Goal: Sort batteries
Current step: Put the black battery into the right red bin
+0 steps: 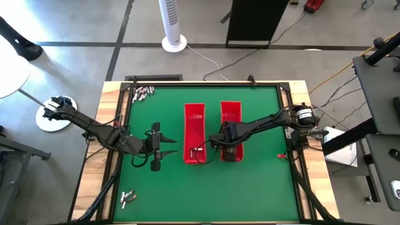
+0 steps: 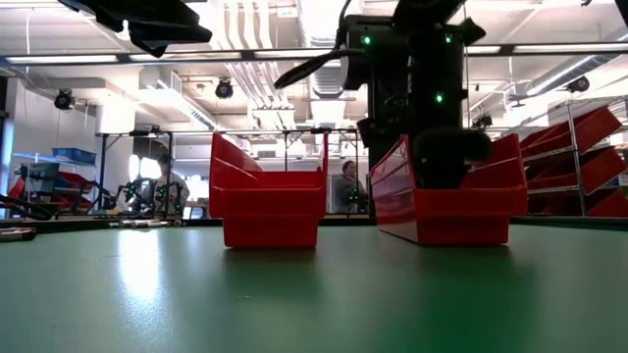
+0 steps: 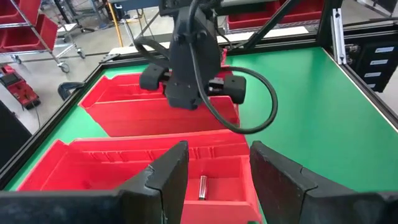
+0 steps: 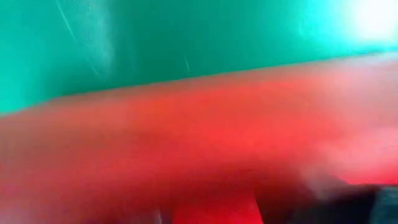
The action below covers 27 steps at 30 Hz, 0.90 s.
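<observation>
One battery (image 3: 203,186) lies loose on the floor of the near compartment of the left red tray (image 1: 194,131), seen in the left wrist view directly ahead of and between that arm's own fingers; its long axis runs roughly away from the wrist camera. Other batteries sit in two groups on the green table (image 1: 262,187): a cluster (image 1: 142,94) near the far left corner and a smaller cluster (image 1: 128,198) near the front left corner, both well apart from the trays. The left pincer (image 1: 164,147) hovers over the table just beside the left tray, fingers part open and holding nothing. The right pincer (image 1: 215,142) reaches in from the right across the right red tray (image 1: 231,115) and hangs low at the near ends of the trays; whether its fingers are open or closed cannot be determined, as its wrist view shows only red tray wall at close range against green table. Judgement: both loose clusters lie on the left side, so the left arm is the nearer one for the next pick, and it must turn away from the trays to reach either group. Individual battery orientation within the clusters is too small to resolve.
</observation>
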### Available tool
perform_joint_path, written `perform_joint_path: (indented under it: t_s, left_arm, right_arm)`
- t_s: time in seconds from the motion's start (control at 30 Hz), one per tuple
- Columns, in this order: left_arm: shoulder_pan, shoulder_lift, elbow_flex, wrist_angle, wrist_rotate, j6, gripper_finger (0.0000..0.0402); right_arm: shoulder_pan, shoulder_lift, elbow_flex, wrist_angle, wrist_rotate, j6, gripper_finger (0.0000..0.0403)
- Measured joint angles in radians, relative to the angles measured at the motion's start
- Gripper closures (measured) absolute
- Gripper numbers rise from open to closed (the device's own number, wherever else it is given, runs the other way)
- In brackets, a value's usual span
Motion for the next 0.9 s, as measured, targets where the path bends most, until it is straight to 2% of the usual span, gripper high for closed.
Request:
perform_joint_path:
  t_s: [0.23, 0.33, 0.5, 0.63, 0.73, 0.9]
  left_arm:
    - [0.0, -0.001, 0.0, -0.023, 0.0, -0.006, 0.025]
    - [0.0, -0.001, 0.0, -0.067, 0.001, -0.037, 0.025]
    - [0.0, -0.001, 0.0, -0.146, 0.001, -0.11, 0.025]
    - [0.0, -0.001, 0.0, -0.197, 0.0, -0.17, 0.025]
    - [0.0, -0.001, 0.0, -0.249, 0.0, -0.223, 0.025]
    - [0.0, -0.001, 0.0, -0.394, 0.003, -0.369, 0.025]
  right_arm:
    - [0.021, -0.045, 0.112, -0.144, 0.001, 0.04, 0.0194]
    - [0.054, -0.079, 0.173, -0.193, 0.005, 0.092, 0.0188]
    - [0.143, -0.156, 0.223, -0.247, 0.074, 0.176, 0.019]
    - [0.203, -0.216, 0.21, -0.388, 0.146, 0.292, 0.0195]
    - [0.235, -0.247, 0.164, -0.486, 0.16, 0.386, 0.0195]
    - [0.255, -0.262, 0.053, -0.49, 0.157, 0.475, 0.019]
